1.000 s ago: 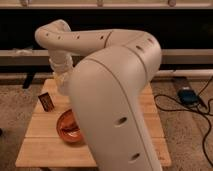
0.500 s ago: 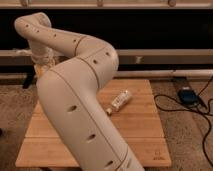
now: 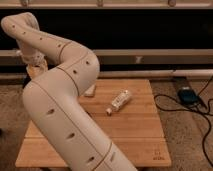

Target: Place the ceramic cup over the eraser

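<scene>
Ceramic cup: not made out on or off the wooden table (image 3: pixel 150 142).
Gripper (image 3: pixel 34 59): jaws closed; can't tell whether on the cup.
Handling: expect the cup light, rigid, glaze-slick and chippable; you grip across the rim and lower it gently.
Eraser (image 3: pixel 90 91): small pale block on the tabletop, half hidden by the arm.
White tube (image 3: pixel 119 101): at four o'clock from the eraser, near it.

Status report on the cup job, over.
Pincer shut, far left, by back corner of table. Eraser uncovered beside arm. Ceramic cup not made out.
</scene>
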`<state>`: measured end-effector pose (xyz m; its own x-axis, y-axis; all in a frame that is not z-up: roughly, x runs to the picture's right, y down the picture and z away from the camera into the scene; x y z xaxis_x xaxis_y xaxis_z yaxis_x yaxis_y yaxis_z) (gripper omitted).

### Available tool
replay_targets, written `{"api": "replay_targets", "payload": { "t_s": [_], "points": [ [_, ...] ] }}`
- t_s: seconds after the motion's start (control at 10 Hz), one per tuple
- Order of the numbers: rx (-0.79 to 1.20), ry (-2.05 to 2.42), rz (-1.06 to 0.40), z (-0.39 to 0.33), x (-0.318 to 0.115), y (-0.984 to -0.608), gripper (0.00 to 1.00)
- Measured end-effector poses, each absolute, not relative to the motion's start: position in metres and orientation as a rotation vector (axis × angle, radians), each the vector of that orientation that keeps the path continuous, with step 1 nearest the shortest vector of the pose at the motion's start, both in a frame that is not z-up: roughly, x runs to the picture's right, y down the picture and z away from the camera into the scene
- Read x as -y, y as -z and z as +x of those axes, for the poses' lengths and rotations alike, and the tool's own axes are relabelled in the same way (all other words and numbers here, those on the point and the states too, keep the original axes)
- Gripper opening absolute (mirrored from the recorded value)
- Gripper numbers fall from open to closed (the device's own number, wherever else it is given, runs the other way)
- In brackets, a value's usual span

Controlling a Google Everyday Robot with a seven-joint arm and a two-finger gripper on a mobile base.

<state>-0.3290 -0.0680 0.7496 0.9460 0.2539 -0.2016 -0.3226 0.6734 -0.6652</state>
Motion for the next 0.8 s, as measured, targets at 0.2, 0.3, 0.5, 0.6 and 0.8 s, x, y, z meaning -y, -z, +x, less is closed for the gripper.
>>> {"api": "replay_targets", "payload": {
  "t_s": [0.2,0.3,0.5,0.6,0.8],
  "points": [
    [-0.117,-0.322,-0.774,-0.315,0.055,-0.746,0.00],
    [-0.122,-0.326,-0.785,-0.308,0.048,-0.746,0.00],
    [-0.122,-0.323,-0.800,-0.308,0.035,-0.750,0.00],
    [-0.118,-0.326,-0.799,-0.310,0.032,-0.752,0.00],
    [-0.114,-0.337,-0.791,-0.314,0.028,-0.759,0.00]
  ]
}}
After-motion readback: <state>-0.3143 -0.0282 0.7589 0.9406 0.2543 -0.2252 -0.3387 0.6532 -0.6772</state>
